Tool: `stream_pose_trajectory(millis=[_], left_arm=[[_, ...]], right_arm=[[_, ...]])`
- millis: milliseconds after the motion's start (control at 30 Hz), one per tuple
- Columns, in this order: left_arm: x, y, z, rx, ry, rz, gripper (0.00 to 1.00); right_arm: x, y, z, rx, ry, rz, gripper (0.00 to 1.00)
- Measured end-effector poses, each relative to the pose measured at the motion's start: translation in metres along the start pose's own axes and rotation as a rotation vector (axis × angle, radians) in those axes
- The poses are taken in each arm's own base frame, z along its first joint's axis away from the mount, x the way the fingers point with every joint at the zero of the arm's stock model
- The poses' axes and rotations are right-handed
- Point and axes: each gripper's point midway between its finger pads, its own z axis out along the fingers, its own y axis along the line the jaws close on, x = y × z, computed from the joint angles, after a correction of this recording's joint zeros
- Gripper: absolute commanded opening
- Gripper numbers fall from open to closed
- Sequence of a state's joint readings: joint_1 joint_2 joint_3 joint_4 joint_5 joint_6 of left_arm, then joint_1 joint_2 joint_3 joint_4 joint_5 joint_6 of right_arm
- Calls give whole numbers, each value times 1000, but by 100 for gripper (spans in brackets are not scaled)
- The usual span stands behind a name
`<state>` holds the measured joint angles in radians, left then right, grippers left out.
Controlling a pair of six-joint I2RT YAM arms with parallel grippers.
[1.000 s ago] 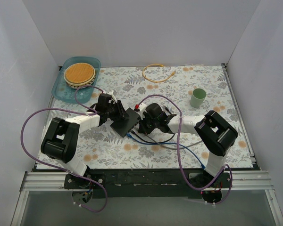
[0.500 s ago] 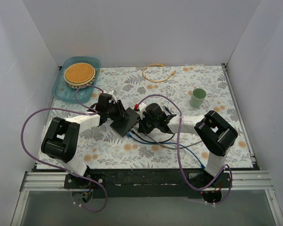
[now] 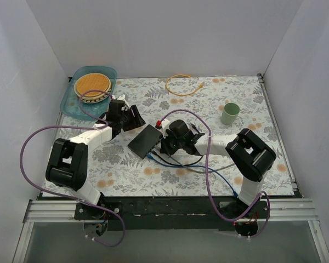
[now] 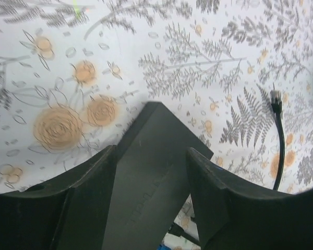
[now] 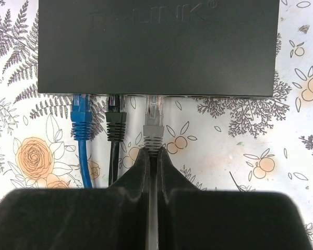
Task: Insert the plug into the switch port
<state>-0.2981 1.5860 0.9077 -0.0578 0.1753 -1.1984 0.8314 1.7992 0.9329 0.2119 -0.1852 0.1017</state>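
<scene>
The switch (image 3: 146, 140) is a flat black box lying on the floral table, and it also shows in the right wrist view (image 5: 156, 47). A blue plug (image 5: 82, 112) and a black plug (image 5: 116, 119) sit in its sockets. My right gripper (image 5: 153, 153) is shut on the grey cable just behind the grey plug (image 5: 154, 122). The plug's clear tip meets the socket edge, with much of it showing outside. My left gripper (image 3: 132, 118) is open, apart from the switch's far-left corner. In the left wrist view the switch (image 4: 156, 177) shows between the spread fingers (image 4: 94, 182).
A teal tray (image 3: 72, 104) with a wooden-topped dish stands at the back left. A yellow cable loop (image 3: 181, 83) lies at the back. A green cup (image 3: 230, 113) stands to the right. A loose black cable end (image 4: 275, 96) lies on the table. White walls enclose the table.
My left gripper has let go of the switch and drawn back toward the far left. The switch now lies flat. The right gripper has kept its place with the grey plug.
</scene>
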Motion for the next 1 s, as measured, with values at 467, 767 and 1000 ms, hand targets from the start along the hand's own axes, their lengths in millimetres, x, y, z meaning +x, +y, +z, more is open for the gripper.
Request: stream_pose_trajectory(millis=[467,767,1000], left_arm=[[35,23,31,45,131,32,48],[41,18,30,122,115,43,45],[41,19,28,136,103,44,40]], right_arm=[[-3,-4,8,11,-28,-6,1],[-4,-5,8,17,-30,2,1],[-4,-5,9,18,-12,14,1]])
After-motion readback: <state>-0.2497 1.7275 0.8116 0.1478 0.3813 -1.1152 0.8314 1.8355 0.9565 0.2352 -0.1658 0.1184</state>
